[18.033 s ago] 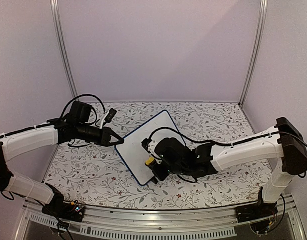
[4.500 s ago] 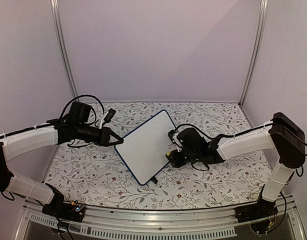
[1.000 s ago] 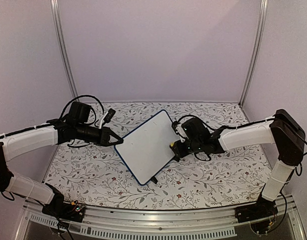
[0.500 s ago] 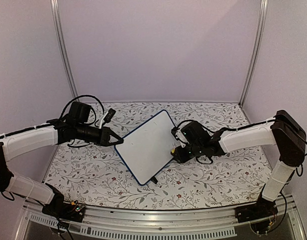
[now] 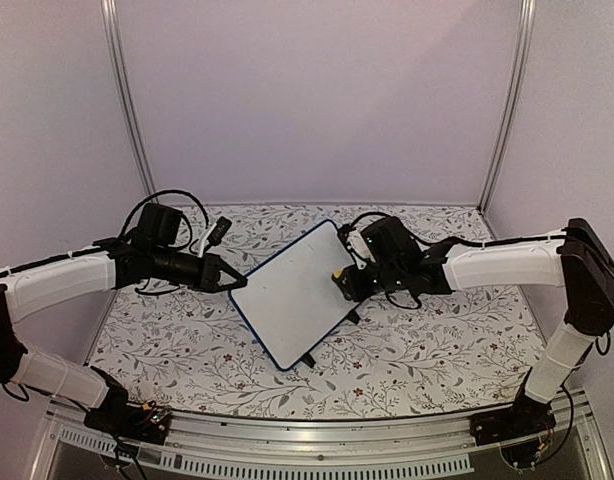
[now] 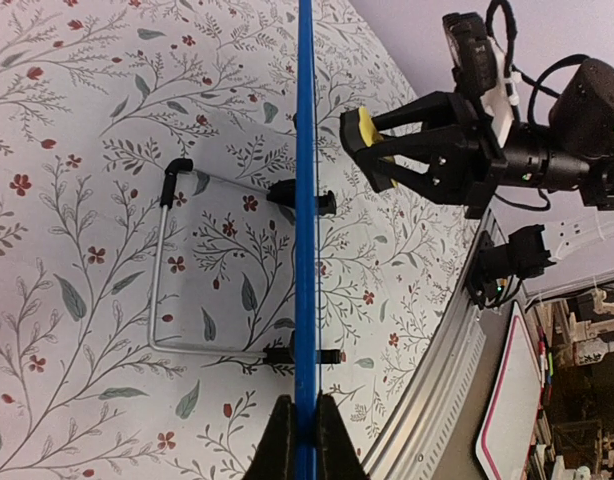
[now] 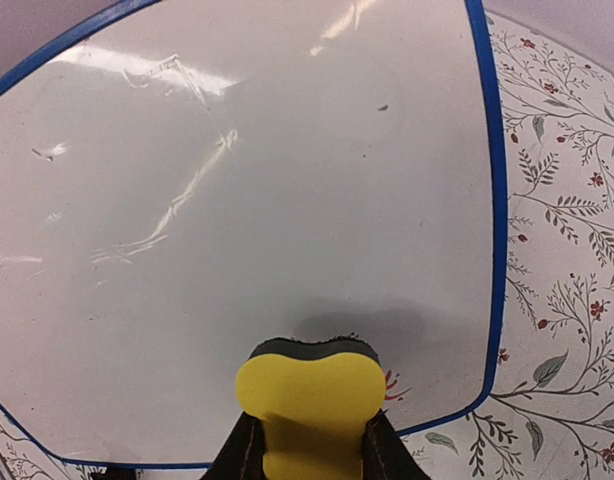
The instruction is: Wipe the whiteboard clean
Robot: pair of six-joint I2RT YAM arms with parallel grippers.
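Note:
The whiteboard (image 5: pixel 292 290) stands tilted on the table, white with a thin blue frame and a wire stand behind it. My left gripper (image 5: pixel 237 283) is shut on its left edge; in the left wrist view the blue frame (image 6: pixel 305 200) runs edge-on between the fingers. My right gripper (image 5: pixel 343 278) is shut on the yellow eraser (image 5: pixel 338 273) at the board's right edge. In the right wrist view the eraser (image 7: pixel 309 400) sits at the board (image 7: pixel 237 220) near its lower right corner, beside a small red mark (image 7: pixel 392 385). The rest of the board looks blank.
The floral tablecloth (image 5: pixel 427 340) covers the table. The wire stand (image 6: pixel 167 270) and black feet (image 6: pixel 305 198) of the board show in the left wrist view. Metal frame posts (image 5: pixel 507 100) and lilac walls stand round the table; a rail (image 5: pixel 317 455) runs along the near edge.
My right gripper with the eraser has moved up along the board's right edge, from its lower right toward the upper right. The left gripper and board have stayed still.

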